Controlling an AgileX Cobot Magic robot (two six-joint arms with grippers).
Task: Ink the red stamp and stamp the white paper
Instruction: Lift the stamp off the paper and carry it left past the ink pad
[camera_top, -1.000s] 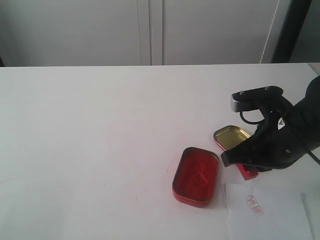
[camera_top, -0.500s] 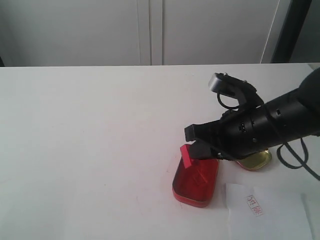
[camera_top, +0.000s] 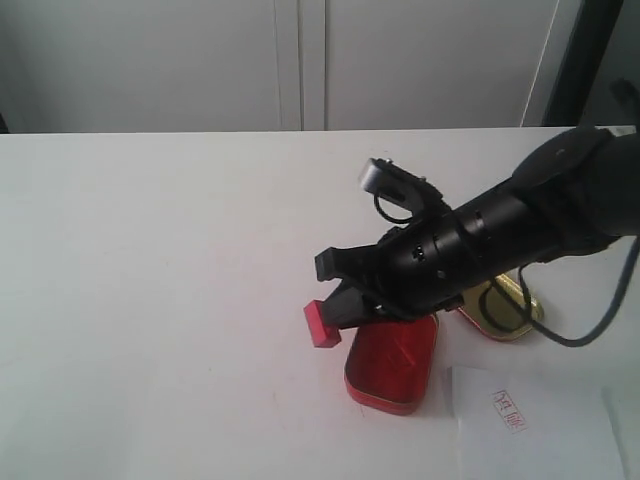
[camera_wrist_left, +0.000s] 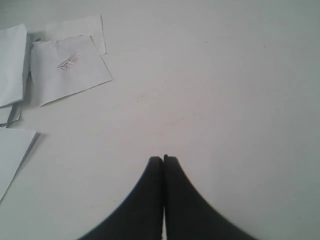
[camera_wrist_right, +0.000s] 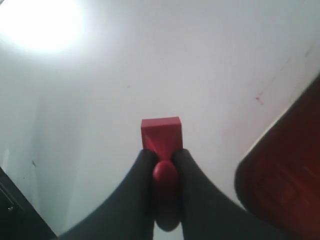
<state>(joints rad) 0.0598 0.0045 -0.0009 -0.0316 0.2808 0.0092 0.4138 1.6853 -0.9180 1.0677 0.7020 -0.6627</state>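
Beside the tin (camera_top: 392, 365), right gripper (camera_wrist_right: 163, 153) clamps the red stamp (camera_wrist_right: 160, 131) (left gripper (camera_wrist_left: 163, 161) closed)

Table (camera_top: 150, 250): red tin (camera_top: 392, 368), lid (camera_top: 508, 312), white paper (camera_top: 540, 435)

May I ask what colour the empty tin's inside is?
Gold inside the empty tin, clearest in the exterior view.

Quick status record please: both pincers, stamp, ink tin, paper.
right pincer: shut on red stamp handle
red stamp: held left of ink tin in exterior view, not over it
ink tin: open, pad exposed
white paper: flat, one red imprint
left pincer: shut, empty
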